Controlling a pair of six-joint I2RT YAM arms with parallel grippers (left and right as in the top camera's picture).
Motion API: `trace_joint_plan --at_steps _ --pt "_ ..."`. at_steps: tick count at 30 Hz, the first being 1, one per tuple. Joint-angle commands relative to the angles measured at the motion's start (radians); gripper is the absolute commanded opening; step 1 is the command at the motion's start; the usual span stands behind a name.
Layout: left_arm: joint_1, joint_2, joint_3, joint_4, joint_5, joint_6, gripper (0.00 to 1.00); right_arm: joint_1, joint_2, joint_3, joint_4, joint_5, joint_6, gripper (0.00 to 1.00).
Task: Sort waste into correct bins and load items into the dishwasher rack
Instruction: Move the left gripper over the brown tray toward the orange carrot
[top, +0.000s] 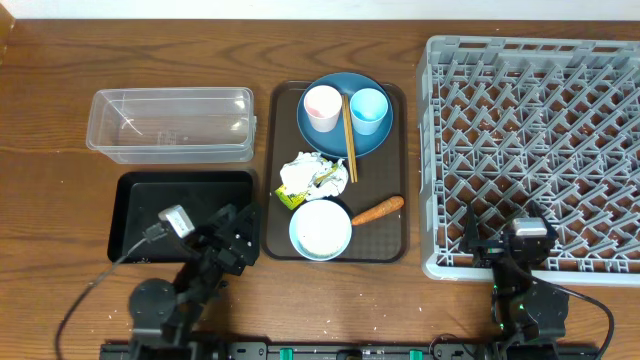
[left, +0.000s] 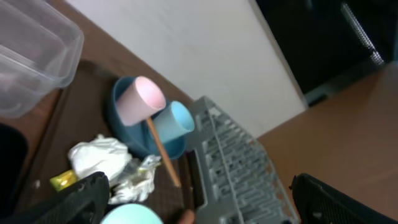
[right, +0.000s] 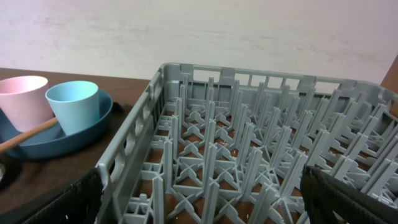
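On the brown serving tray (top: 395, 245), the dark-blue plate (top: 325, 135) holds the pale pink cup (top: 322, 106), the light-blue cup (top: 368, 109) and the wooden chopsticks (top: 350, 140). The crumpled wrapper (top: 312, 178), the light-blue bowl (top: 320, 229) and the carrot piece (top: 378, 210) lie in front of it. The clear tub (top: 172, 123) and black tray (top: 180, 190) stand at left, the grey rack (top: 540, 150) at right. My left gripper (top: 232, 240) is open and empty beside the black tray. My right gripper (top: 515, 240) is open and empty at the rack's front edge.
The serving tray lies between the bins and the rack. The left wrist view shows the cups (left: 142, 99), the wrapper (left: 102, 158) and the rack corner (left: 230, 162). The right wrist view shows the rack's pegs (right: 249, 143) close ahead. White specks dot the table front.
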Motion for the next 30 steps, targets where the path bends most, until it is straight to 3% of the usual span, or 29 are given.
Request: trace_joint_plan --at_steps 1,10,14,21,23,25,30 --pt "-0.003 0.098 0.202 -0.116 0.036 0.167 0.96 0.018 -0.001 -0.002 -0.004 0.003 -0.002 0.99" --pt "-0.003 0.61 0.867 -0.71 0.032 0.446 0.96 0.018 -0.001 -0.002 -0.004 0.003 -0.002 0.99" --pt "-0.003 0.826 1.101 -1.002 0.017 0.485 0.98 0.018 -0.001 -0.002 -0.004 0.003 -0.002 0.99" --pt "-0.003 1.041 1.135 -1.147 0.073 0.47 0.98 0.018 -0.001 -0.002 -0.004 0.003 -0.002 0.99" --pt "-0.019 1.084 1.134 -1.155 0.111 0.486 0.85 0.018 -0.001 -0.002 -0.004 0.003 -0.002 0.99" --pt "-0.061 1.11 1.134 -1.152 0.083 0.496 0.79 0.018 -0.001 -0.002 -0.004 0.003 -0.002 0.99" --pt "-0.262 1.125 1.133 -1.127 -0.153 0.495 0.57 0.018 -0.001 -0.002 -0.004 0.003 -0.002 0.99"
